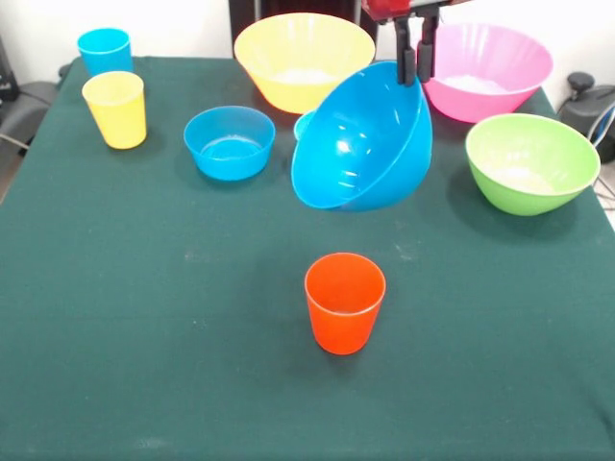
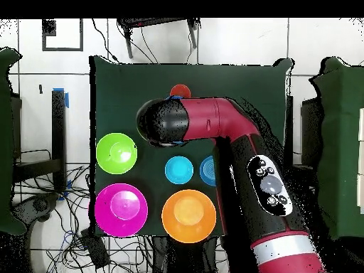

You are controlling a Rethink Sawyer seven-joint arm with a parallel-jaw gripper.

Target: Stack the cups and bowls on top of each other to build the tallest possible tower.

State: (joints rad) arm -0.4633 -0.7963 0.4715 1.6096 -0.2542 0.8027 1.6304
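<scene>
Up above the green table point(image 1: 115, 317), the gripper point(image 1: 416, 60) pinches the rim of the medium blue bowl point(image 1: 363, 139), which hangs tilted with its opening facing the camera. Below it stands the orange-red cup point(image 1: 344, 302). Behind sit the yellow-orange bowl point(image 1: 303, 60), pink bowl point(image 1: 490, 69), green bowl point(image 1: 530, 161) and small blue bowl point(image 1: 229, 142).

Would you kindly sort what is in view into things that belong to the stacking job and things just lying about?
Job: blue bowl held tilted by the gripper; small blue bowl; yellow-orange bowl; pink bowl; green bowl; orange-red cup; yellow cup; sky-blue cup.
Lying about: floor cables.
</scene>
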